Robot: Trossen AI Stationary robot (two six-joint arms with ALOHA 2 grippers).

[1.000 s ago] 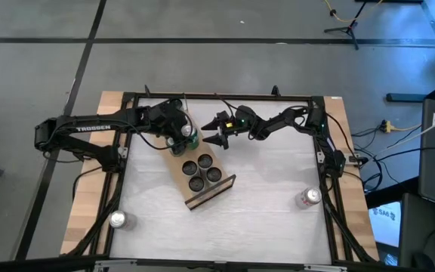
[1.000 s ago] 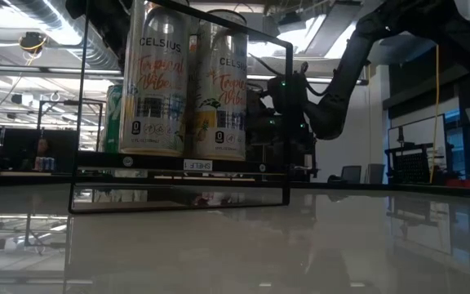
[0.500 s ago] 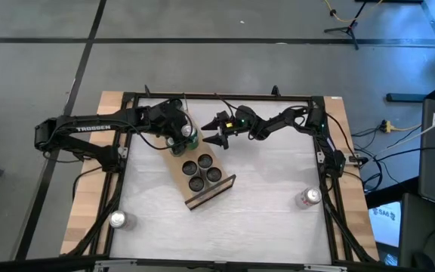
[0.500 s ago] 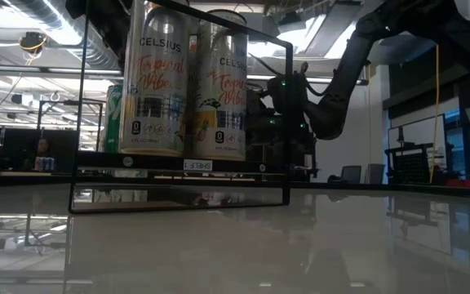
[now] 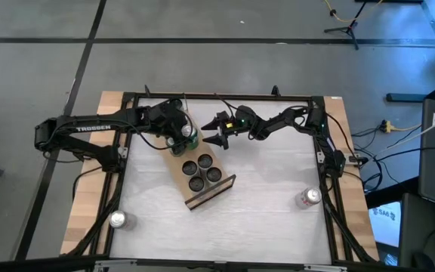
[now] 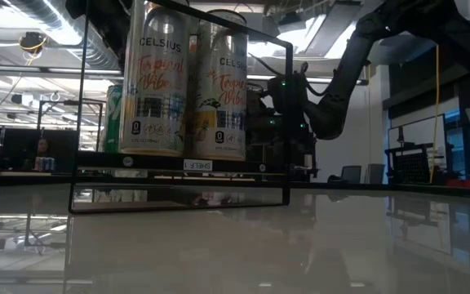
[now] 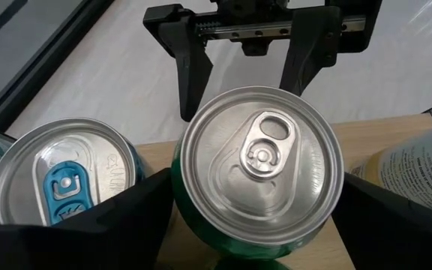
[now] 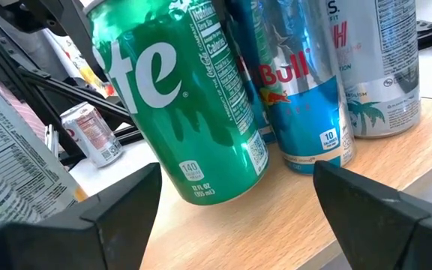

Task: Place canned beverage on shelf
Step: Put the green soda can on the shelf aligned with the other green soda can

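The shelf [image 5: 219, 189], a light-wood board with a dark lip, lies slantwise mid-table and carries several cans. A green can [image 5: 191, 141] stands on the board's far end, beside a blue-tabbed can [image 7: 64, 187]. My left gripper [image 5: 186, 136] comes in from the table's left and is closed around the green can. My right gripper [image 5: 216, 136] stands open just to the can's right, level, fingers pointing at it and touching nothing. In the right wrist view the green can [image 8: 182, 105] stands on the wood next to a blue energy-drink can [image 8: 302, 97]. My left gripper has the green can between its two fingers [image 7: 126, 225], one on each side of the can's wall [image 7: 187, 231] just under the top rim. The fingers slant down from the table's far left. The can is upright, its base on the shelf board [image 8: 223, 199].
Four tall pale cans [image 6: 160, 82] stand at the shelf's near end. A loose silver can [image 5: 118, 220] sits at the table's near left corner, and a red-and-white one [image 5: 306, 198] sits near the right edge. The black table frame [image 5: 225, 97] runs along the far edge.
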